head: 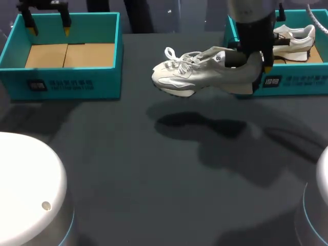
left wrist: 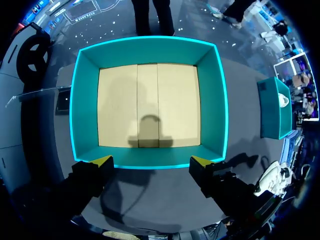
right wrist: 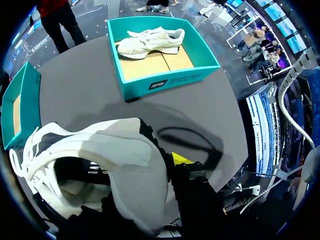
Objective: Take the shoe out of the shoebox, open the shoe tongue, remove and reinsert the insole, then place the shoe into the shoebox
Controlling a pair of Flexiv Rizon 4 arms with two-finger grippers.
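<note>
Shoe (head: 197, 74) hangs above the table (head: 154, 179) near its far edge, heel pinched by the right gripper (head: 254, 64), probably leaving the opening free for work. Just beside it, the right box (head: 294, 84) holds a second shoe (head: 292, 41). The left gripper (left wrist: 152, 161) hovers wide open, empty, over the left box (left wrist: 150, 50) at the far left corner.
</note>
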